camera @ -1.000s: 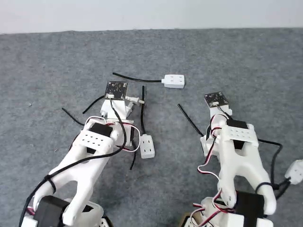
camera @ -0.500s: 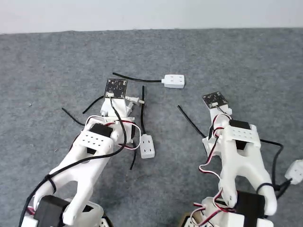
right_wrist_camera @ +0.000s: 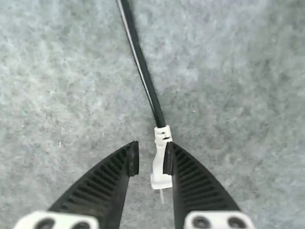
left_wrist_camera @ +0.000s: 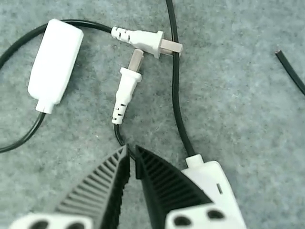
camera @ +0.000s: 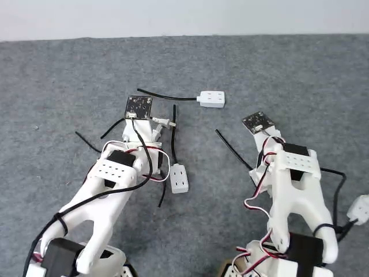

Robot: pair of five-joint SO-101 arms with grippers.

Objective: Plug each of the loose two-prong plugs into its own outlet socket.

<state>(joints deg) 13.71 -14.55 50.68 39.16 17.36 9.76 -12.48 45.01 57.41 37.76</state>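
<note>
Two white two-prong plugs lie on the grey carpet, one [left_wrist_camera: 143,41] crosswise and the other [left_wrist_camera: 126,90] just ahead of my left gripper [left_wrist_camera: 131,151], which is shut and holds nothing. White outlet sockets lie to either side of it, one [left_wrist_camera: 54,63] farther off and one [left_wrist_camera: 210,179] right beside a finger. My right gripper [right_wrist_camera: 151,157] is open, down at the carpet, with a third white plug [right_wrist_camera: 160,164] on a black cable [right_wrist_camera: 140,71] between its fingers, against one of them. In the high view, sockets lie at the far middle [camera: 211,99] and between the arms [camera: 179,178].
Black cables [camera: 230,148] run loosely across the carpet between and around both arms. Another white socket [camera: 360,209] sits at the right edge beside the right arm's base. A pale wall [camera: 184,17] bounds the far side.
The right arm's wrist has shifted slightly toward the right. The left arm has edged forward a little. The plugs and sockets have not moved.
</note>
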